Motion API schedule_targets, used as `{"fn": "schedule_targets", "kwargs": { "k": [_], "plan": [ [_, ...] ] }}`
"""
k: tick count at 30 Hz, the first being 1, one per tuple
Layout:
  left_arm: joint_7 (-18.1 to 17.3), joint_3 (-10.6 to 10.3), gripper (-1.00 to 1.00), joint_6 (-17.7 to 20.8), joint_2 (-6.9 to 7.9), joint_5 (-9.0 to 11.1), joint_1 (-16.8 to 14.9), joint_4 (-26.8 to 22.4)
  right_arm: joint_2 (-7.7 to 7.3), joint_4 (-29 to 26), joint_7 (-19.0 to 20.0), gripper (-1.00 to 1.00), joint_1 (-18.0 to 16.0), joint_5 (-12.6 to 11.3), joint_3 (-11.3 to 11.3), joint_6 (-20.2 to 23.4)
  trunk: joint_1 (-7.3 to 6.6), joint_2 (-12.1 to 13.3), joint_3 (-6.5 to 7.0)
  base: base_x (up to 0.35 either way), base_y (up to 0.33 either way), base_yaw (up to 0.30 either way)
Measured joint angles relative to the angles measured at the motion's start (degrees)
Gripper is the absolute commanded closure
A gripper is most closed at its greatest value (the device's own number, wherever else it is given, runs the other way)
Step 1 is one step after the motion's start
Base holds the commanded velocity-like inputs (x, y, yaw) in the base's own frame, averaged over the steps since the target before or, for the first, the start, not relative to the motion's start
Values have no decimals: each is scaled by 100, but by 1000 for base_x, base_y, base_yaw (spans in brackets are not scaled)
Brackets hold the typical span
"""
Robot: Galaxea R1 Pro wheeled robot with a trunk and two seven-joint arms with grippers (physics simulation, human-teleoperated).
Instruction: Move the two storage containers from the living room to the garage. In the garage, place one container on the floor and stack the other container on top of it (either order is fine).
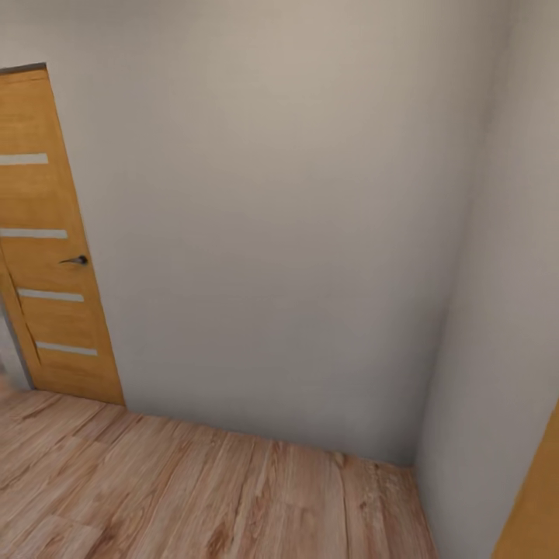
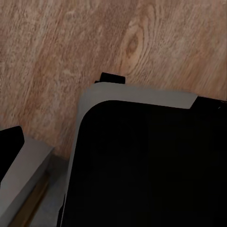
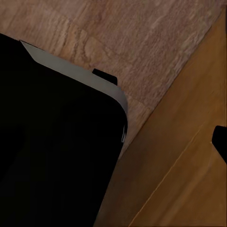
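The two storage containers are out of view, and so are the garage and its floor. The head view faces a bare corner of cream walls [image 1: 279, 233] over light wood-plank flooring [image 1: 194, 497]. Both wrist views look down on the robot's own black base with its grey rim [image 2: 151, 165] [image 3: 56, 142] and the plank flooring [image 2: 56, 47] beside it.
A wood-panelled door [image 1: 46, 248] with a black handle [image 1: 76, 260] stands shut at the left. The side wall [image 1: 497, 310] closes in on the right, with another orange wood panel [image 1: 536, 505] at its foot, close beside the base in the right wrist view [image 3: 179, 165].
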Motion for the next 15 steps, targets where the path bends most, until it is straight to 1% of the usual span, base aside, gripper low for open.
{"fn": "schedule_targets", "kwargs": {
  "k": [15],
  "plan": [
    [3,2,-100,1,0,6,0,0,2,0,0,-100,0,0,0,0,0,0,0,322,0,269]
  ]
}}
